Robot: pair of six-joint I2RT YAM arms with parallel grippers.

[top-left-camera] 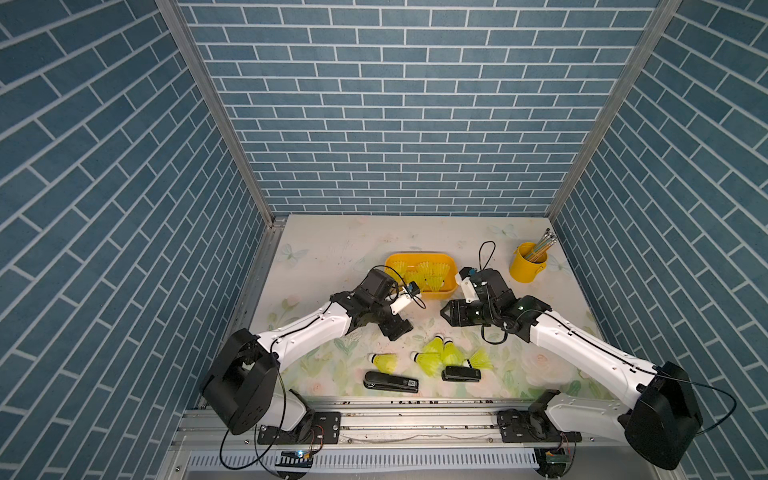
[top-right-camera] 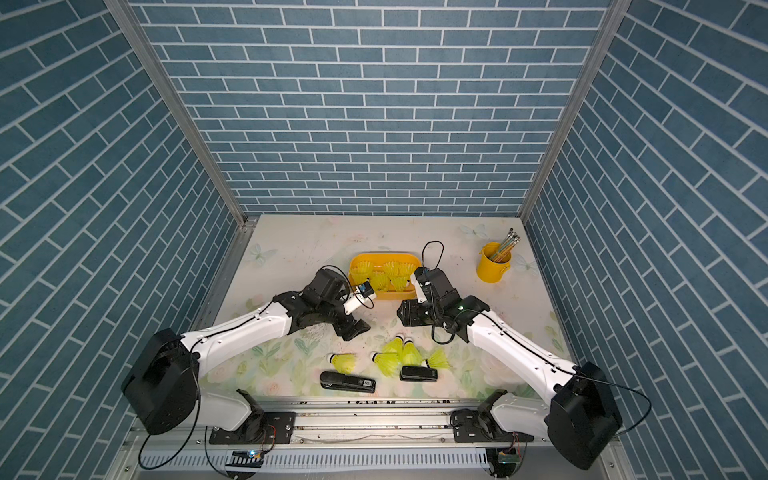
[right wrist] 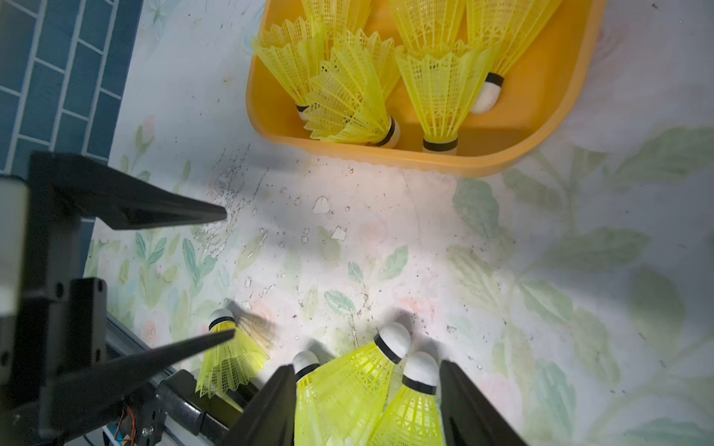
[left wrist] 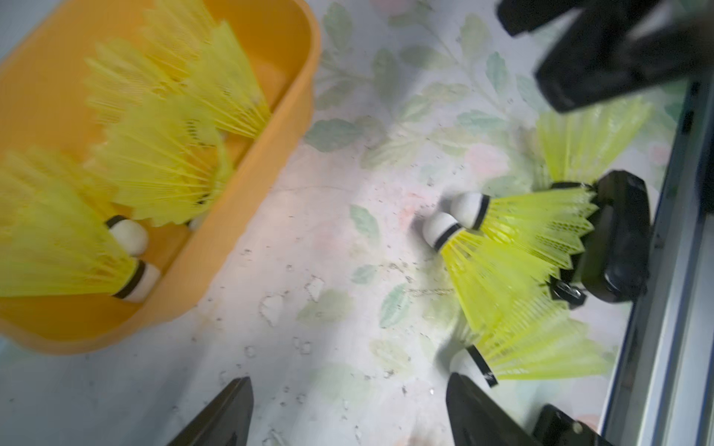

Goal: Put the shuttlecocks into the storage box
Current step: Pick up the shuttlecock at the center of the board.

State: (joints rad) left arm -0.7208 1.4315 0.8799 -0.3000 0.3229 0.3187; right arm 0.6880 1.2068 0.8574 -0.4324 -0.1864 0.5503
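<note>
- Now: left gripper (left wrist: 347, 380) jaws spread wide with nothing between them. Only bare table (left wrist: 309, 239) shows in the gap.
- The right wrist view shows the same from the side, both left fingers apart and empty.
- Right gripper (right wrist: 367, 365) jaws also spread. White tips of three shuttlecocks (right wrist: 392, 340) show in the gap, all lying on the table. Cannot tell whether either finger touches a skirt.
- In both top views the grippers face each other above the table, left (top-left-camera: 397, 328) and right (top-left-camera: 449, 313). They sit between the storage box (top-left-camera: 419, 254) and the loose cluster.
- Five shuttlecocks are on the table near the front. Four form a tight cluster (top-left-camera: 440, 353), skirts against the short stapler (top-left-camera: 461, 374).
- The lone shuttlecock (top-left-camera: 384, 360) lies to the robot's left of the cluster, just behind the long stapler (top-left-camera: 390, 381).
- The storage box sits mid-table toward the back, with several shuttlecocks inside. They lean on each other, tips toward the near wall (right wrist: 463, 158).
- Yellow pencil cup (top-left-camera: 527, 262) stands at back right, well apart from the box.
</note>
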